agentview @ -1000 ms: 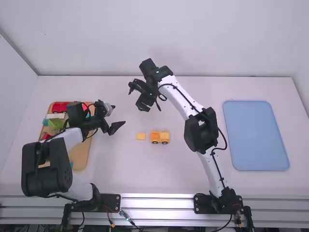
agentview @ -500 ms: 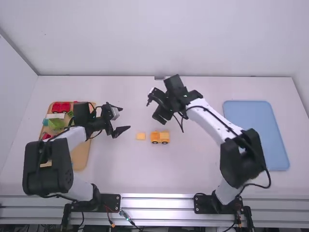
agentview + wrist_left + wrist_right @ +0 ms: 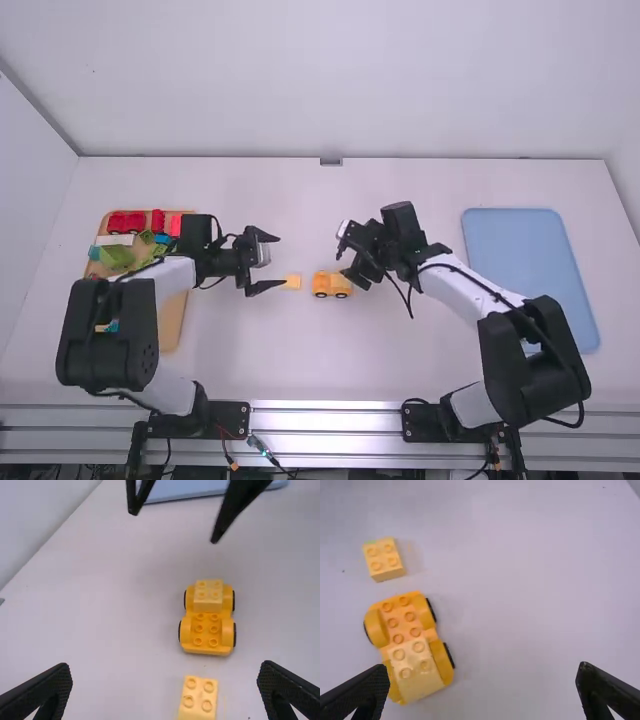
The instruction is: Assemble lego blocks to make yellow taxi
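A small yellow toy car stands upright on its wheels in the middle of the white counter, a paler block fixed on its right half. Just to its left, apart from it, lies a loose yellow block, studs up. The left gripper is parted and empty near the block; the right gripper, also spread and empty, is near the car. Farther left is a wooden tray of red pieces, green pieces and a white block; the left arm crosses above, hiding part of it. Well to the right, a blue tray lies partly behind the right arm.
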